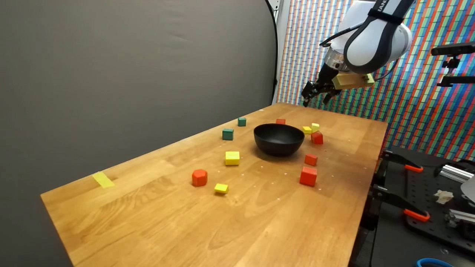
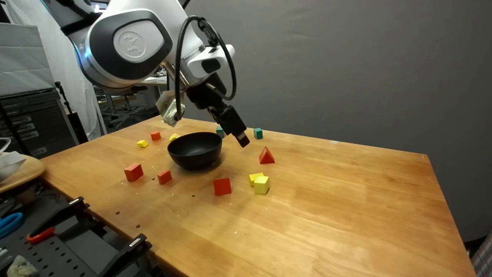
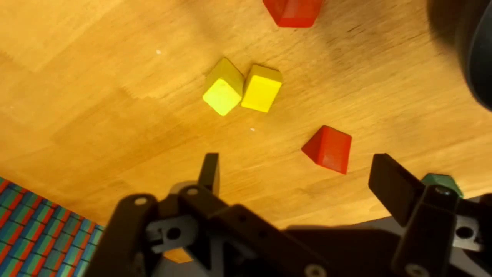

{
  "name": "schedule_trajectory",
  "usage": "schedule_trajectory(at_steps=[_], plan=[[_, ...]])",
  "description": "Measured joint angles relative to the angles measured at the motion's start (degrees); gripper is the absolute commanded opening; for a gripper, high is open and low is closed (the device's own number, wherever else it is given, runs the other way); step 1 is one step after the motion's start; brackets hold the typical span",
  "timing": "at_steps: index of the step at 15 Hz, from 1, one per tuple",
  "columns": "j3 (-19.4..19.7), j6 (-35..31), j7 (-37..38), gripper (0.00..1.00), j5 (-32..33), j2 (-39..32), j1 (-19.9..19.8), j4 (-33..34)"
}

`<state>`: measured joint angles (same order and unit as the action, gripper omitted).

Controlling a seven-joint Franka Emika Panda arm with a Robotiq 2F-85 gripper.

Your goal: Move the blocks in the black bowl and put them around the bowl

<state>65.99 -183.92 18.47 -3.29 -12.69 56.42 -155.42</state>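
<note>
Blk bowl [image 1: 278, 147], qty 1, upright on wood table [image 1: 207, 230]. Blocks, qty 11, all on table outside bowl; clock hrs as in an ext. view, bowl at ctr.
Grn, qty 2: far grn block [image 1: 242, 122] at 10, near grn block [image 1: 228, 134] at 9.
Ylw, qty 4: pale ylw block [image 1: 315, 127] & its ylw neighbor [image 1: 307, 130], both at 2-3, contact can't be told; larger ylw block [image 1: 232, 158] at 8; flat ylw block [image 1: 221, 188] at 7-8.
Red, qty 5: red wedge [image 1: 280, 121] at 12, mid red block [image 1: 317, 138] at 3, small red block [image 1: 311, 160] at 4, large red block [image 1: 308, 176] at 5, hex. red block [image 1: 199, 178] at 8, well out.
Gripper [image 3: 296, 171], qty 1: jaws wide apart, above table; in wrist view red wedge shows in the gap.
Obscd.: red wedge's base behind bowl rim in an ext. view. Wrist view, clock from ctr: bowl cut off at 2-3, a red block at 12-1; a grn block part behind gripper at 3-4; orange patch [image 3: 178, 256] at 7, can't ID.
</note>
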Motion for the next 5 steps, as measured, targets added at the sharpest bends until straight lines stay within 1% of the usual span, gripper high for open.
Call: schedule_trajectory(at_steps=[2,3,5], plan=[[6.2,-1.2,-2.8,1.00,1.7,0.6,7.6,-1.2],[9.2,-3.1,-4.0,1.00,2.1,0.5,11.3,-1.9],[13.0,-6.9,-5.6,1.00,2.1,0.4,16.7,-1.9]])
